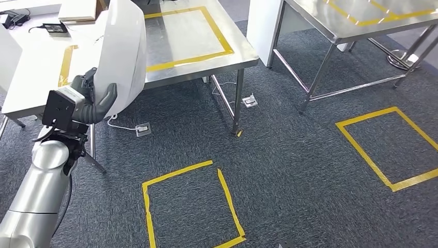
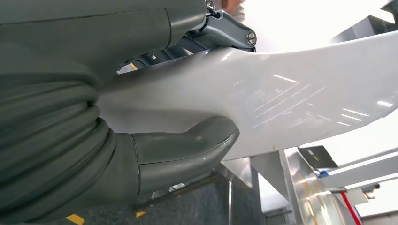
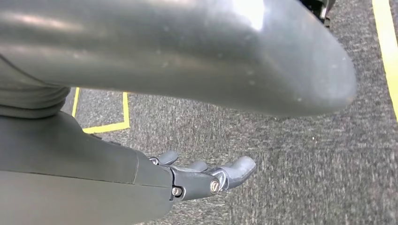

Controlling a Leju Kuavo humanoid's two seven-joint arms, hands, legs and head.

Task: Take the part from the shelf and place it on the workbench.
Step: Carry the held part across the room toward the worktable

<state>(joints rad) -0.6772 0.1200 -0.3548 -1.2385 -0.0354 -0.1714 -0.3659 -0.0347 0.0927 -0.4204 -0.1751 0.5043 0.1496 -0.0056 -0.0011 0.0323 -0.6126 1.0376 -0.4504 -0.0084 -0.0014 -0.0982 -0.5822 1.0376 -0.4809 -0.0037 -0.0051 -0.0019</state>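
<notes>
A large white curved shell part (image 1: 123,51) stands upright at the left, gripped by my left hand (image 1: 93,106) near its lower edge, with the grey thumb across its front. Up close, the thumb (image 2: 187,152) presses on the glossy white part (image 2: 291,101) while darker fingers clamp it from the other side. The part hangs in front of the steel workbench (image 1: 243,54), which carries a yellow taped rectangle (image 1: 219,33). My right hand (image 3: 206,180) hangs over the carpet, its fingers apart and nothing in them.
A second steel table (image 1: 341,33) stands at the right. A white desk (image 1: 31,67) with a black device lies at the left. Yellow taped squares (image 1: 188,206) (image 1: 390,147) mark the dark carpet. Floor sockets with cables (image 1: 143,129) sit under the workbench.
</notes>
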